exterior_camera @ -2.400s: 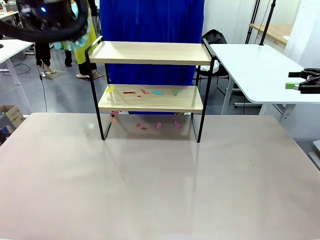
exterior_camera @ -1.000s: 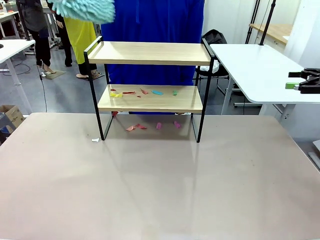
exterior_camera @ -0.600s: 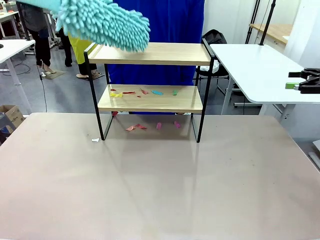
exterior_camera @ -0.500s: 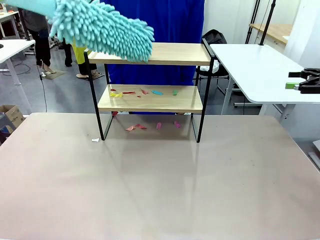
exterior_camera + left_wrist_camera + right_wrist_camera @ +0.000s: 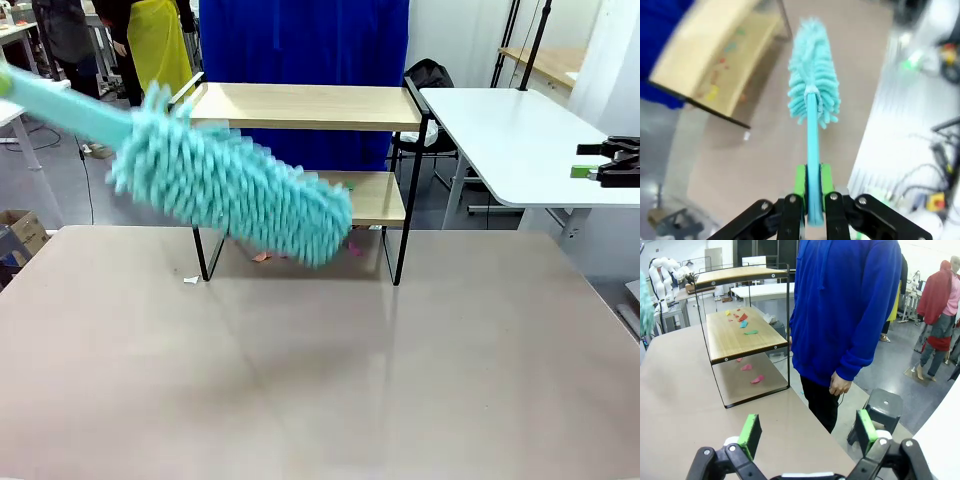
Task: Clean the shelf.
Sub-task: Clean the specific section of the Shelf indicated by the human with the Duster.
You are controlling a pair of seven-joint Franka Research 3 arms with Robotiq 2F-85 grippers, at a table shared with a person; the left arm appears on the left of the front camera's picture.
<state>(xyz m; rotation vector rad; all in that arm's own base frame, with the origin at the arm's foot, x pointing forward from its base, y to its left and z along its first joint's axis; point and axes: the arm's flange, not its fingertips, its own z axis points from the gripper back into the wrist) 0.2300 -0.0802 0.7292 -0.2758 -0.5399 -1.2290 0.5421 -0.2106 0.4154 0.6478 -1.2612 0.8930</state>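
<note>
**Desk:** What does the front view give us?

**Photographer:** A blurred teal duster hangs across the front of the shelf and hides the left part of its lower board. Its handle runs off to the upper left. The shelf stands at the far edge of the table. At the right edge is the right gripper, over a white side table. Its fingers are apart and point toward the shelf, which is well apart from them.

**Desk:** And the left wrist view?

**Photographer:** The left gripper has its green pads pressed on the duster's handle, pinching it from both sides. The handle runs straight out past the fingertips to the fluffy head, above the table. The shelf lies beyond the fingers and to their left, slanted in the frame, with coloured scraps on one board.

**Desk:** The right wrist view?

**Photographer:** The right gripper's fingers are spread wide with nothing between them. The shelf stands beyond the left finger, with scraps on its lower board and more on the table beneath. A person in a blue hoodie stands beyond the gap between the fingers, just beside the shelf's end. A stool sits past the right finger.
</note>
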